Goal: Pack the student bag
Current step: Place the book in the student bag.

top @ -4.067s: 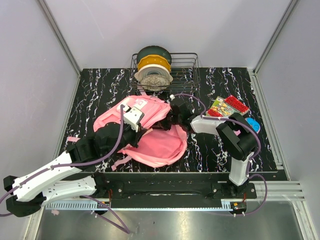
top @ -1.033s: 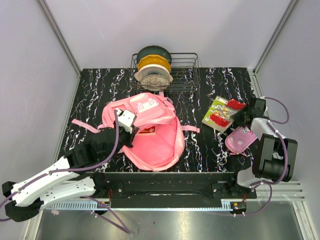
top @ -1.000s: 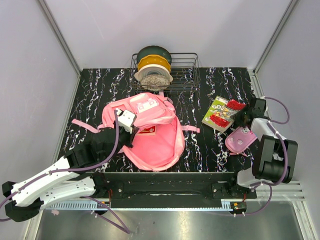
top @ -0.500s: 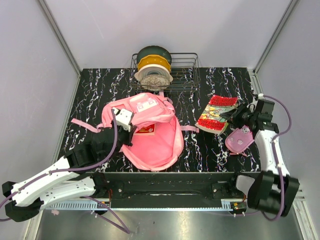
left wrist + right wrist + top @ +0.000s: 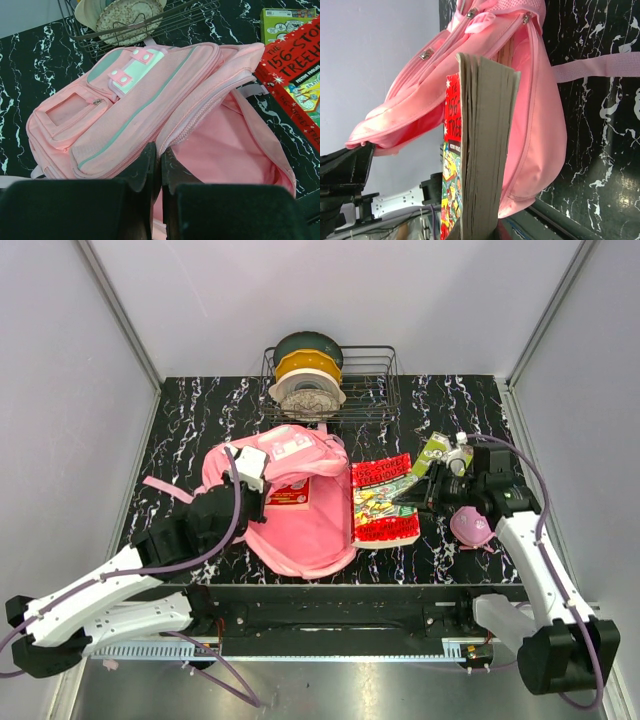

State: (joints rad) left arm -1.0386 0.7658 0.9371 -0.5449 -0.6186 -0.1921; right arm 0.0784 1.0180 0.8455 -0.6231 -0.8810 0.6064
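Marbled black table (image 5: 180, 420) sat between pale walls (image 5: 60, 390), its top showing along the left edge. The left gripper (image 5: 159, 151) pinched the open rim of the student bag (image 5: 310, 525), left of centre, with a wire basket (image 5: 375, 380) behind. The right gripper (image 5: 432, 490) clamped a red book (image 5: 383, 502) at the bag's right side, and a pencil case (image 5: 472, 527) lay near the right edge.

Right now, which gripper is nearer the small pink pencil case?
Right. The right gripper, holding the red book, sits just beside the pencil case on its bag side; the left gripper grips the student bag, well beyond the book.
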